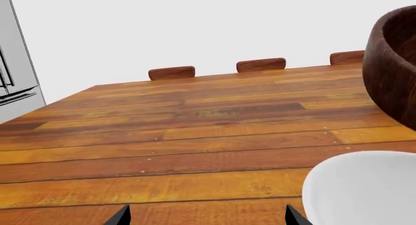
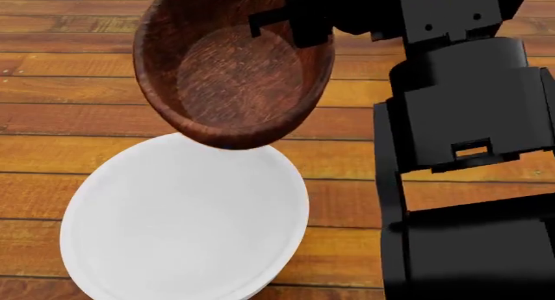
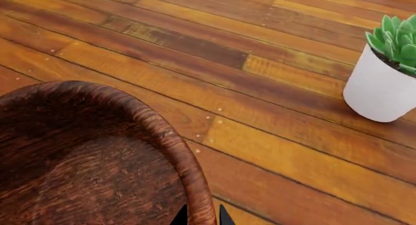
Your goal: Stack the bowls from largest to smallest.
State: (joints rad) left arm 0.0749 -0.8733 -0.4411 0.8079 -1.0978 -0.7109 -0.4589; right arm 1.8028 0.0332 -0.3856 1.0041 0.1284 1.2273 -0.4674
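Dark wood grain covers the brown bowl (image 2: 234, 73), pinched by its rim in the right claw (image 3: 200, 216) and hanging tilted above the far edge of the big white plate (image 2: 182, 228) on the plank table (image 2: 52, 118). The left claw (image 1: 206, 216) gapes wide (nothing between its tips) near that white plate.

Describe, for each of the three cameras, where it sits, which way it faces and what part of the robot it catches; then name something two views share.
Head view: from the robot's head, looking down on the wooden bowl above the white plate; the black right arm shows.
Left wrist view: low by the left gripper, facing across the table toward chair backs.
Right wrist view: by the right gripper, clamped on the wooden bowl's rim, facing a potted plant.
All three share the wooden bowl.
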